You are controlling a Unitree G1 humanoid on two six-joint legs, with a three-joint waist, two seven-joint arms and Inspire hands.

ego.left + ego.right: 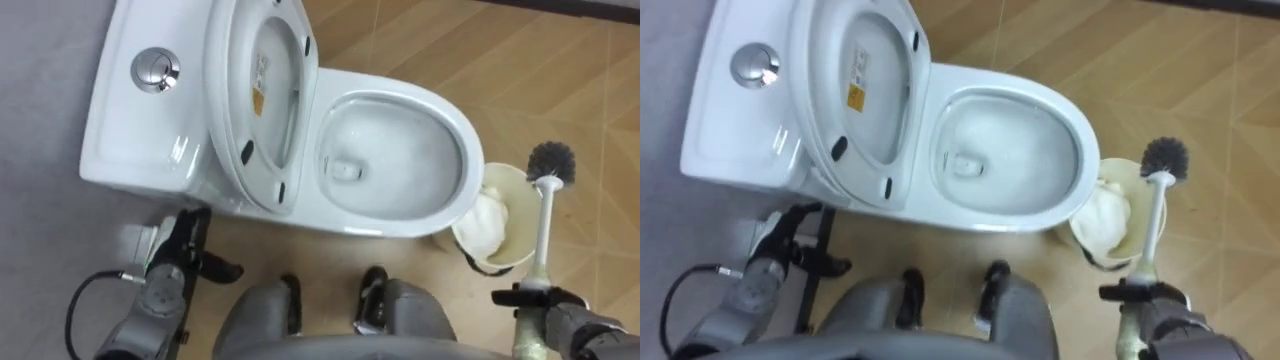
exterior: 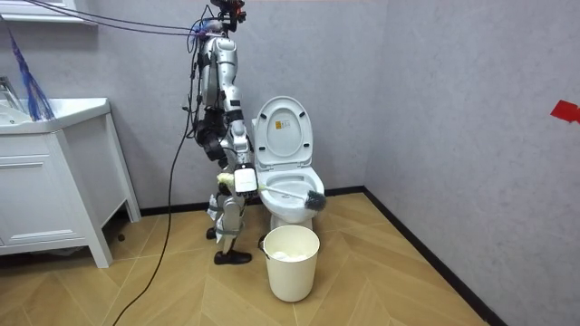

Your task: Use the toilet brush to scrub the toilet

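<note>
The white toilet (image 1: 455, 120) stands before me with its lid (image 1: 262, 95) and seat raised and the bowl open. My right hand (image 1: 560, 322), at the lower right, is shut on the white handle of the toilet brush (image 1: 543, 225). The brush points away from me, and its dark bristle head (image 1: 551, 162) hangs beside the bowl's front, over the far rim of a white bin (image 1: 515, 195). In the room view the brush (image 2: 290, 194) lies level in front of the bowl, above the bin (image 2: 291, 263). My left hand (image 1: 187, 245) hangs open at the lower left, near the base of the tank.
The tank (image 1: 130, 120) with its chrome flush button (image 1: 157, 70) sits against the grey wall. The bin holds white crumpled paper (image 1: 484, 222). A white sink cabinet (image 2: 54, 181) stands at the room view's left. Wooden floor (image 2: 390, 281) lies around the bin.
</note>
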